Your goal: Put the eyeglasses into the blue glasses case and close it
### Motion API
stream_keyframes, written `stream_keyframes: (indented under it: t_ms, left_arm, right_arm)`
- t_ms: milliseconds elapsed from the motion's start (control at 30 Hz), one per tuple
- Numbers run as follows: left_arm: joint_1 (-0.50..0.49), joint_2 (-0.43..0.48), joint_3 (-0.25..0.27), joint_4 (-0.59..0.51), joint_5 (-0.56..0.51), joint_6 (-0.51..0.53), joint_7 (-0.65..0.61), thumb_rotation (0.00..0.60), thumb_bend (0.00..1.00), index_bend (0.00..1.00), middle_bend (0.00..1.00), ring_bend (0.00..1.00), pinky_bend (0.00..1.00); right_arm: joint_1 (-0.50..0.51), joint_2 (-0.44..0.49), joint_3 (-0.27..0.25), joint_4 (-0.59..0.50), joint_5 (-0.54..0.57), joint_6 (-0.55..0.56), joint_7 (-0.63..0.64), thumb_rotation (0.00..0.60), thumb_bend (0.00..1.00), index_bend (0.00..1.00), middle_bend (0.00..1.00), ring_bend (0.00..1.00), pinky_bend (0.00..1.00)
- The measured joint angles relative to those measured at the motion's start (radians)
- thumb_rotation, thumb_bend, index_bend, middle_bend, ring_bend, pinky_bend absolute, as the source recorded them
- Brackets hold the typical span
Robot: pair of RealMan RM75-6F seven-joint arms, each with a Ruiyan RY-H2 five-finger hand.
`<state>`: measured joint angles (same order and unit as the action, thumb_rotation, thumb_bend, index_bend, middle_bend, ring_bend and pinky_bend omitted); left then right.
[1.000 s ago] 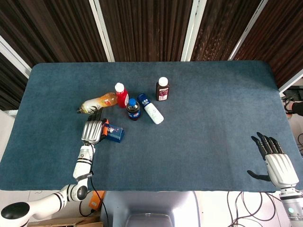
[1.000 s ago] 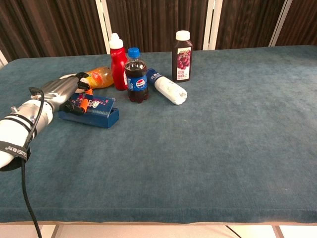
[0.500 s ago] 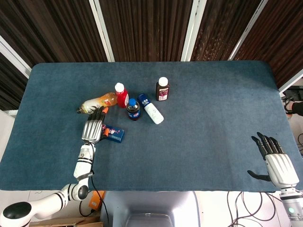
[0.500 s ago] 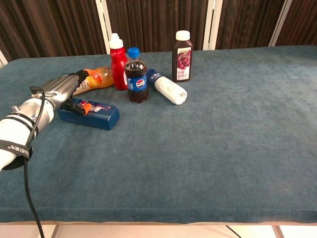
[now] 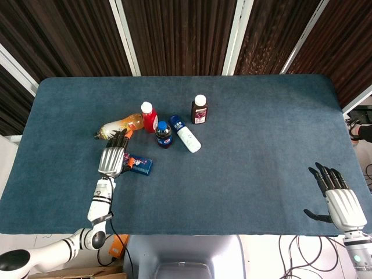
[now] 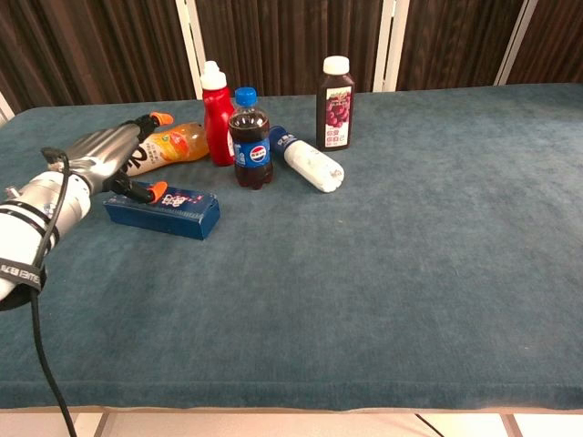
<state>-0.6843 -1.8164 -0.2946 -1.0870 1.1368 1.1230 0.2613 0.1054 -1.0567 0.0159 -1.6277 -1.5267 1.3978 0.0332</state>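
The left hand (image 6: 107, 157) hangs at the left end of the blue glasses case (image 6: 164, 211), its fingers spread wide and pointing forward. It holds nothing that I can see; orange tips show at two fingertips. The case lies flat on the desk (image 6: 383, 273) and looks shut, and I cannot find the eyeglasses in either view, so they may already be inside; I cannot tell. If the closing is the step now, my judgement is that the hand should come straight down on the lid and press evenly, without pushing the case sideways to the lying orange bottle (image 6: 168, 144) at 12 o'clock from it.

The right hand (image 5: 340, 197) rests spread and empty near the desk edge, at 4 o'clock from the bottles.

Compared with one second ago, the left hand has lifted off the case. The case has stayed in place.
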Motion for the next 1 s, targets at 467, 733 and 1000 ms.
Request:
stream_keyframes:
  t_ms: [467, 733, 1000]
  left_arm:
    - [0.247, 0.524, 0.245, -0.514, 0.230, 0.155, -0.129, 0.600, 0.38, 0.00, 0.00, 0.00, 0.07]
    - [0.422, 0.682, 0.401, -0.522, 0.446, 0.329, -0.377, 0.600, 0.38, 0.00, 0.00, 0.00, 0.03]
    - [0.494, 0.674, 0.397, -0.455, 0.493, 0.428, -0.360, 0.600, 0.38, 0.00, 0.00, 0.00, 0.03]
  right_arm:
    - [-0.002, -0.011, -0.004, -0.007, -0.001, 0.000, -0.041, 0.600, 0.08, 0.00, 0.00, 0.00, 0.00]
    - [0.002, -0.033, -0.011, -0.018, -0.008, -0.008, -0.100, 0.600, 0.08, 0.00, 0.00, 0.00, 0.00]
    - [0.000, -0.034, -0.008, -0.023, -0.005, -0.001, -0.104, 0.600, 0.08, 0.00, 0.00, 0.00, 0.00]
